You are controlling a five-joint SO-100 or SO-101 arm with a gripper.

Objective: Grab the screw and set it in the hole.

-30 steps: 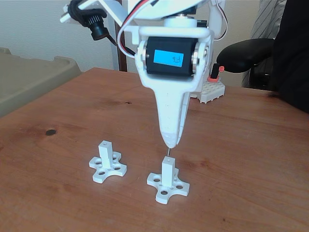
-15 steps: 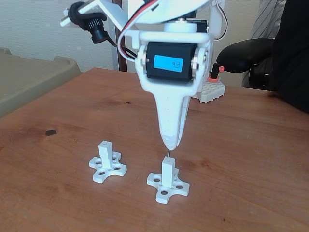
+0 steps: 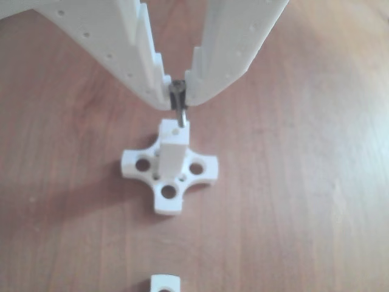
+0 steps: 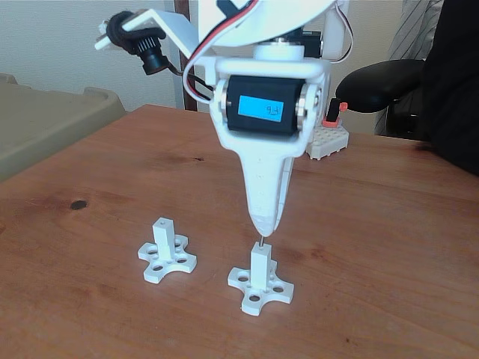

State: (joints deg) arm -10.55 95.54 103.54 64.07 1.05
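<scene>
Nearest the fixed camera stands the white post (image 4: 260,266) on its cross-shaped base, and everything else is placed from it. The hole (image 3: 175,130) sits in the post's top face, a tiny dark dot in the other view. Directly above it hangs the screw (image 3: 179,104), upright, its head clamped between the tips of the end effector (image 3: 178,91) and its shank pointing down, the tip at or just touching the hole; whether it has entered cannot be told. The end effector is clenched on the screw. To the left of the post in the fixed view, a second alike piece (image 4: 166,256) rests on the desk (image 4: 389,247). The screw looks light, stiff and slick, so it likely pivots or slips easily in the pinch; holding it high by the head, as here, leaves the shank free. Beyond the post, a white block (image 4: 328,139) with a red part lies at the desk's far side.
</scene>
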